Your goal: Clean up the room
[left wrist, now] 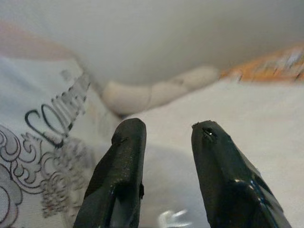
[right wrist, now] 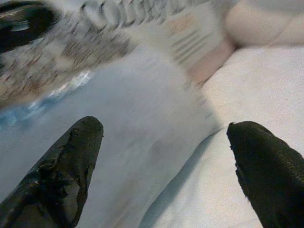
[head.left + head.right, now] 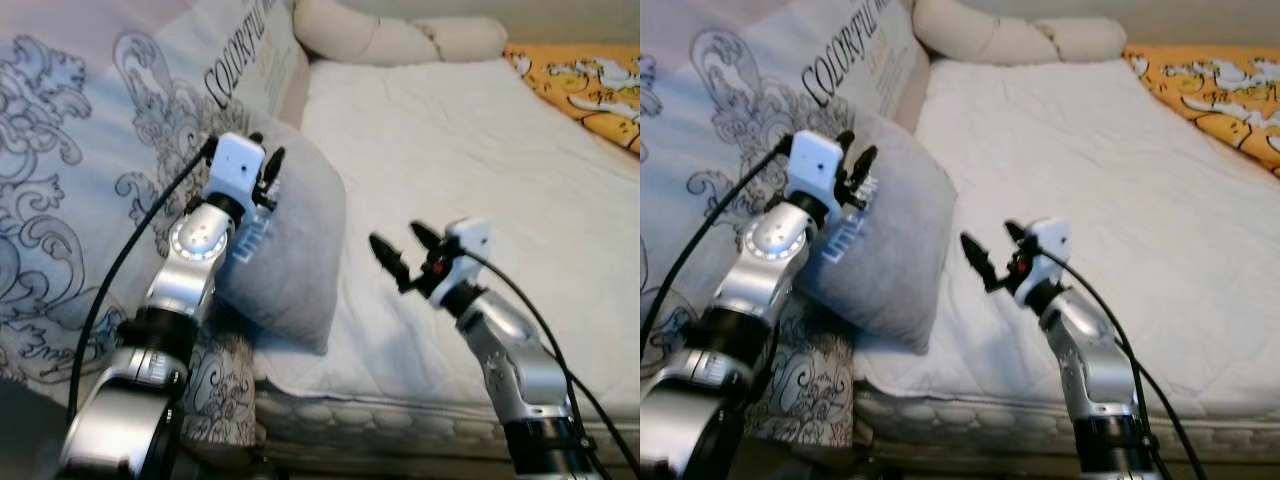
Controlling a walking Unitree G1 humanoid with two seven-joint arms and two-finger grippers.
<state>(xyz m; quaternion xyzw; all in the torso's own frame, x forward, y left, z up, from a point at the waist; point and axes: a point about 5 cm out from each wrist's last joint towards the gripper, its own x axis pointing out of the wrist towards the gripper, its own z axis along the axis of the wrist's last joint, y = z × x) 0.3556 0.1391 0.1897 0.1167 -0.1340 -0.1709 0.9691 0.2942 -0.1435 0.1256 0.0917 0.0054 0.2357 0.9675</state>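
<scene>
Facing a bed (image 3: pixel 480 170) with a white mattress cover, both arms raised toward a grey cushion (image 3: pixel 290 250) at its left edge. Leaning half upright against a large pale pillow with grey scrollwork and black lettering (image 3: pixel 90 150), lower corner resting just short of the mattress edge; probably propped there loosely rather than set in place, hence likely the thing to be tidied.

Left end effector (image 3: pixel 268 168) up at the cushion's top edge, fingers a little apart and holding nothing, seemingly poised to pinch that upper rim. In the left wrist view, both black fingers (image 1: pixel 118 175) parted with only bedding beyond them. Right end effector (image 3: pixel 400 252) over the white cover just beside the cushion's free side, spread wide and empty, pointed at the cushion as if to brace or catch it from the other flank. In the right wrist view, grey fabric between the two widely spread fingers (image 2: pixel 66 166), not touching either.

Soft, plump, plain grey, with pale blue lettering on its face, partly hidden by the left arm. Likely to sag and fold when lifted by one edge.

Farther off: a cream bolster (image 3: pixel 400 38) at the bed's far end, an orange patterned blanket (image 3: pixel 590 85) at the right.
</scene>
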